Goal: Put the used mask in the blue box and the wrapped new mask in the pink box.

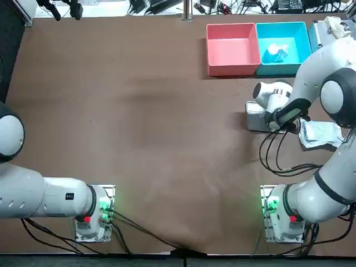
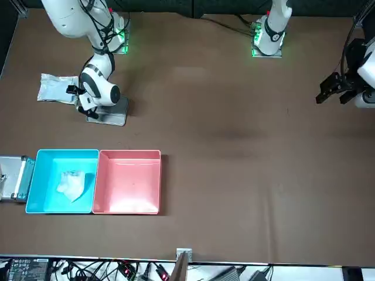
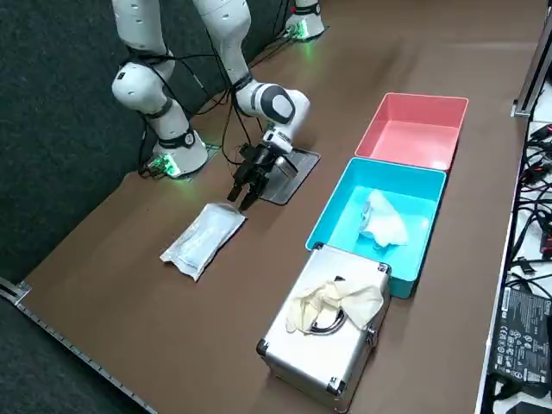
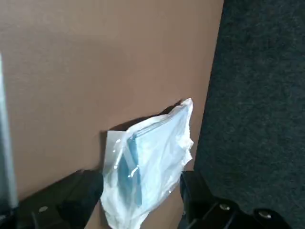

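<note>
On the surface (image 1: 139, 111), two boxes stand side by side, touching, at the far right. The used mask (image 1: 276, 53) lies in the right-hand box (image 1: 297, 64), and the left-hand box (image 1: 232, 50) adjoins it. A case (image 3: 332, 345), with gloves (image 3: 332, 302) on its lid, stands just right of the right-hand box. Nearer the robot, the wrapped mask (image 3: 203, 241) lies by the right edge, just right of a flat plate (image 3: 289, 168). The right pincer (image 3: 243, 194) hangs between the two, at the wrapped mask's end.

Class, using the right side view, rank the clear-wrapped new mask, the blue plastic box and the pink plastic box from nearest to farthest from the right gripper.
1. Clear-wrapped new mask, lying just ahead of the open right gripper.
2. Blue plastic box, farther across the table.
3. Pink plastic box, beyond the blue one.
</note>
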Motion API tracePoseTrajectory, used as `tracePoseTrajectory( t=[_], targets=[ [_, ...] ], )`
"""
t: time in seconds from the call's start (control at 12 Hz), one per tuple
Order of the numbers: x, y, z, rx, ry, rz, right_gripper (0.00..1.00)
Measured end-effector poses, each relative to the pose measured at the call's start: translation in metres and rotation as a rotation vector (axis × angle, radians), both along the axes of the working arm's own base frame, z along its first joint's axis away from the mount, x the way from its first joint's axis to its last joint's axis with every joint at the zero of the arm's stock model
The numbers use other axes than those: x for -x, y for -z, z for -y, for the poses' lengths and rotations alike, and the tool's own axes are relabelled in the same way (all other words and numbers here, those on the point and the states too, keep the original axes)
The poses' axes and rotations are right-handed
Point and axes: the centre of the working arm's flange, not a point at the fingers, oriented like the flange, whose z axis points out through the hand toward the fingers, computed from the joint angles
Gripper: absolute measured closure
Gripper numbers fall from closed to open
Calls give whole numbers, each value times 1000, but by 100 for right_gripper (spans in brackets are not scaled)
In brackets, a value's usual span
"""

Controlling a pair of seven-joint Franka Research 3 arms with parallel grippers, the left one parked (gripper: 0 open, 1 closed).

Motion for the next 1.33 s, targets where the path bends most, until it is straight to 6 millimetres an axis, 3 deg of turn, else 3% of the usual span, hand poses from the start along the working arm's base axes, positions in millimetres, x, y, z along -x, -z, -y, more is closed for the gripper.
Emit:
tracePoseTrajectory(
  t=[1.0, 1.08, 1.25, 1.33],
  targets=[
    [0, -4, 14, 73, -14, -5, 16],
    [1, -3, 14, 74, -14, -9, 23],
    [3, 2, 15, 78, -16, -20, 50],
    [5, 10, 16, 84, -20, -38, 74]
  ],
)
